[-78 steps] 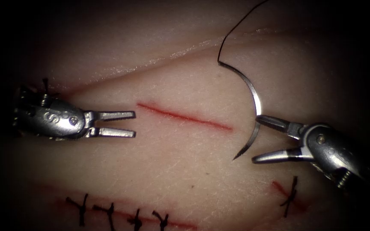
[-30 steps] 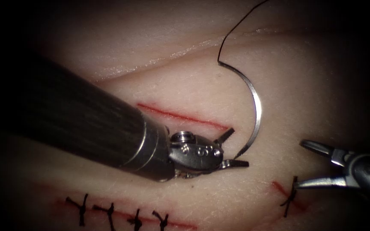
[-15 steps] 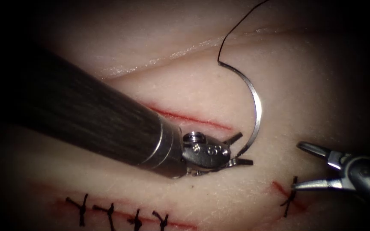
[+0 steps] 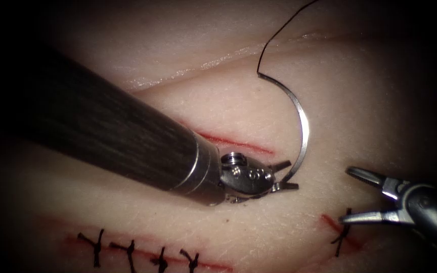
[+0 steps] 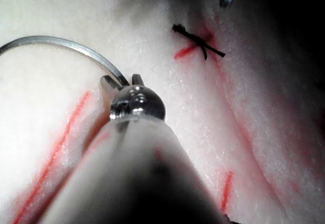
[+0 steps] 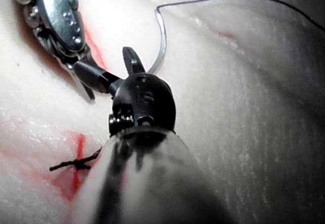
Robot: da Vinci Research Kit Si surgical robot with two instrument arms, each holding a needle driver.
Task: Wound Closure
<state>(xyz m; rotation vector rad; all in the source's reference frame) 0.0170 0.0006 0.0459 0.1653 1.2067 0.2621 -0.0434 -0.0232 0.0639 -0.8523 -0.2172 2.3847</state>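
The curved needle (image 4: 304, 126) lies on the tissue (image 4: 360, 101) just right of the open cut (image 4: 238, 143), its black thread (image 4: 271, 40) running up from its tail. My left tool (image 4: 290, 175) reaches across the cut, its open jaws standing on either side of the needle close to the tip, which they hide. In the left wrist view the needle (image 5: 66, 43) runs into those jaws (image 5: 122, 82). My right tool (image 4: 346, 195) sits further right, open and holding nothing. The right wrist view shows its jaws (image 6: 104, 61), the needle (image 6: 162, 41) and the left tool (image 6: 56, 16).
A second cut closed with several black stitches (image 4: 147, 253) runs along the near edge. One single stitch (image 4: 342, 232) crosses a short red cut under the right tool, seen too as the stitch (image 5: 198, 43) and the stitch (image 6: 76, 163).
The right tool let go of the needle's middle and drew back right. The left tool crossed over the cut to the needle's tip end, and its jaws have narrowed around it.
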